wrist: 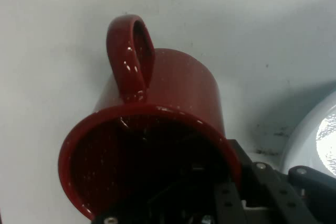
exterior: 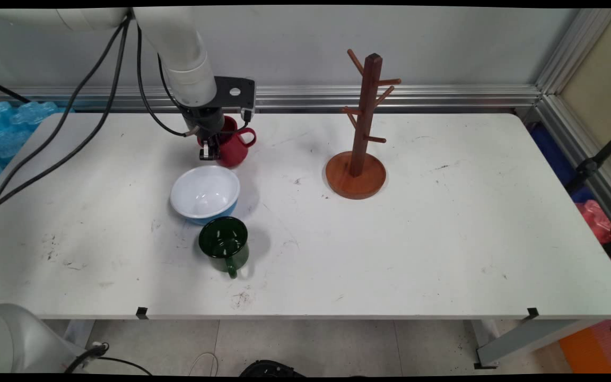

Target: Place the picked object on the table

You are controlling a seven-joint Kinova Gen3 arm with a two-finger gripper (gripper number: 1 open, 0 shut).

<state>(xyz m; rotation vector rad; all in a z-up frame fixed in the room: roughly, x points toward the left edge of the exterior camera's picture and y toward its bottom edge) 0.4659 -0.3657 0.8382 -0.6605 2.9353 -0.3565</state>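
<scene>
Gripping the rim of the red mug (exterior: 234,147), the gripper (exterior: 210,154) stands at the far left part of the white table (exterior: 443,239). In the hand view one finger goes down inside the mug's mouth and the other linkage lies outside the wall, so the fingers are closed on the wall of the red mug (wrist: 157,145), with only its thickness between them. The mug's handle (wrist: 131,56) points away from the gripper (wrist: 231,203), to the top of that view; in the main view it points right, toward the wooden mug tree. Whether the mug rests on the table or is just lifted, I cannot tell.

Just beside the gripper, on its near side, sits the white bowl with a blue outside (exterior: 205,193); its rim (wrist: 315,135) shows at the right edge of the hand view. Nearer still, just beyond the bowl, stands the dark green mug (exterior: 224,245), handle toward the table's near edge. Well apart on the right stands the wooden mug tree (exterior: 361,127), upright on its round base.
</scene>
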